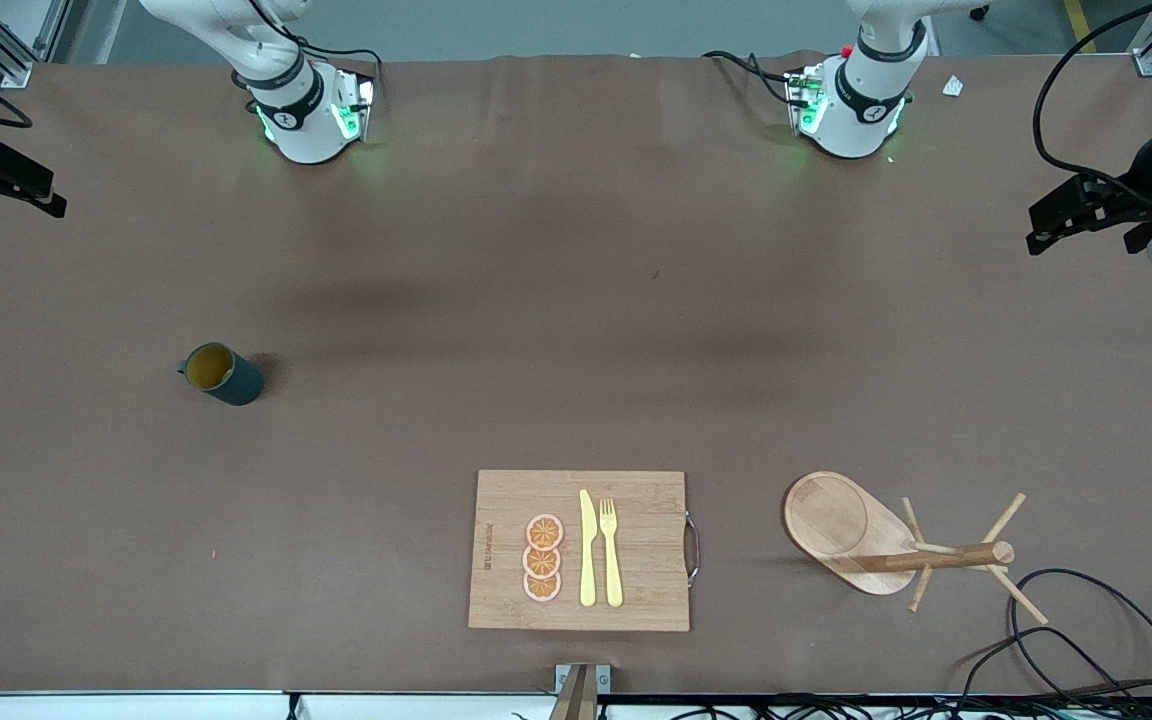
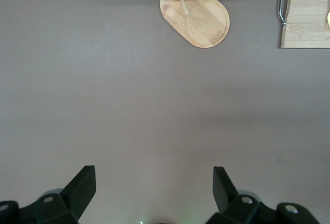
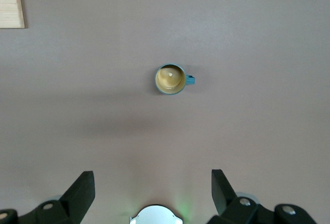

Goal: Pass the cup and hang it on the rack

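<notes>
The cup (image 1: pixel 221 373), dark teal with a mustard-yellow inside, stands upright on the brown table toward the right arm's end, its handle pointing to that end. The right wrist view looks straight down into the cup (image 3: pixel 170 79). My right gripper (image 3: pixel 153 185) hangs open and empty high over that end of the table. The light wooden rack (image 1: pixel 896 545) stands near the front edge toward the left arm's end. In the left wrist view the rack (image 2: pixel 201 18) is well away from my left gripper (image 2: pixel 153 183), which is open, empty and high over bare table.
A bamboo cutting board (image 1: pixel 581 550) with orange slices (image 1: pixel 543 558), a yellow knife (image 1: pixel 587 550) and a fork (image 1: pixel 611 550) lies near the front edge, between cup and rack. Black cables (image 1: pixel 1086 640) loop beside the rack.
</notes>
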`<state>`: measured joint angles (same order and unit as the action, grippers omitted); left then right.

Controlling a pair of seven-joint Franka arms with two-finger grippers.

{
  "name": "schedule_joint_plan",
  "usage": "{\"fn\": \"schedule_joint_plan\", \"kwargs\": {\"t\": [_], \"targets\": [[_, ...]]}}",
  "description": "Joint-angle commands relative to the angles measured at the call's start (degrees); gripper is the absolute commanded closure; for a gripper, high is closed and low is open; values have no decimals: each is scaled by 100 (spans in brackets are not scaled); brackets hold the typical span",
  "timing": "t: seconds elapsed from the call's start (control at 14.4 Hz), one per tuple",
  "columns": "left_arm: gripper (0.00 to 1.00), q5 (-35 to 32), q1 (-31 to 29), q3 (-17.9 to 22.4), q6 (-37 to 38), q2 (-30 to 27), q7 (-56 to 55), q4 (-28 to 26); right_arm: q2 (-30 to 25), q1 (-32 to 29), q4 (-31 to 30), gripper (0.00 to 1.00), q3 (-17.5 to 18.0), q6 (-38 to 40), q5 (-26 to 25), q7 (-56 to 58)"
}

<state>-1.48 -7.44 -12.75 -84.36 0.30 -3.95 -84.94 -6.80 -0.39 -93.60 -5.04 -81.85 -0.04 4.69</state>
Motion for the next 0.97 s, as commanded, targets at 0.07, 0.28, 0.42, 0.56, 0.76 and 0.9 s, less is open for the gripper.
{"fn": "schedule_joint_plan", "kwargs": {"t": [0.07, 0.28, 0.42, 0.56, 0.76, 0.9], "targets": [[0, -45, -12, -25, 25, -56, 131, 57, -154, 21, -150, 0, 3, -59, -58, -56], [0, -36, -12, -25, 25, -56, 131, 57, -154, 21, -150, 0, 3, -59, -58, -56], [0, -36, -21, -25, 34, -65, 140, 57, -154, 21, -150, 0, 3, -59, -66, -56], [0, -36, -21, -25, 34, -74, 140, 66, -154, 21, -150, 0, 3, -59, -66, -56], [0, -45, 6, -60, 34, -39, 105, 66, -154, 21, -150, 0, -6, -59, -58, -56], [0, -45, 14, -69, 25, -21, 105, 66, -154, 12, -150, 0, -6, -59, -58, -56]]}}
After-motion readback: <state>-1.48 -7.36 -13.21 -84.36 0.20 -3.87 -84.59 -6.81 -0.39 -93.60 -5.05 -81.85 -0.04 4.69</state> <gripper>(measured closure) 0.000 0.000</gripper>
